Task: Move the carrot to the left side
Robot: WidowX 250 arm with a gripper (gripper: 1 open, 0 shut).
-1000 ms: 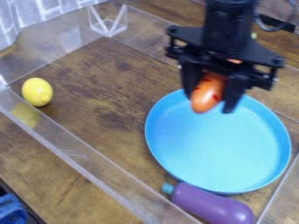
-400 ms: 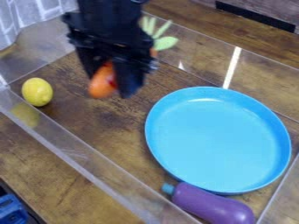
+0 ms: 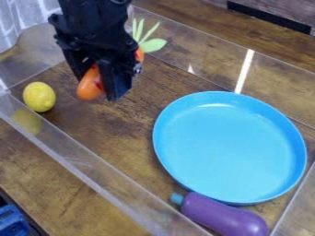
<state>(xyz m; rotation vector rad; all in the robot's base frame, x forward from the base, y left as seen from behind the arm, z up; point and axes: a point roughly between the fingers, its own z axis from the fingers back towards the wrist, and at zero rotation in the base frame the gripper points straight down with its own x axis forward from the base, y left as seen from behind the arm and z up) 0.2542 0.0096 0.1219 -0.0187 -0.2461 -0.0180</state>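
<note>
Over the left half of the desk (image 3: 129,120) we see the black gripper (image 3: 96,83) clamped on the carrot (image 3: 90,88), above the wood and just right of the yellow ball (image 3: 40,96). Carrot long axis runs diagonally from lower left to upper right: orange body bulging low between the fingers, green leafy top (image 3: 149,35) sticking out up and to the right behind the gripper. We can't see the tip clearly. Carrot surface is glossy, smooth plastic. Ball is matte yellow, rounded, lemon-like. Blue plate (image 3: 229,147) is round, shallow, rimmed, sitting to the right. Purple eggplant (image 3: 224,218) is shiny, lying by the plate's near edge. Clear acrylic walls (image 3: 87,164) border the dark-grained wooden desk.
</note>
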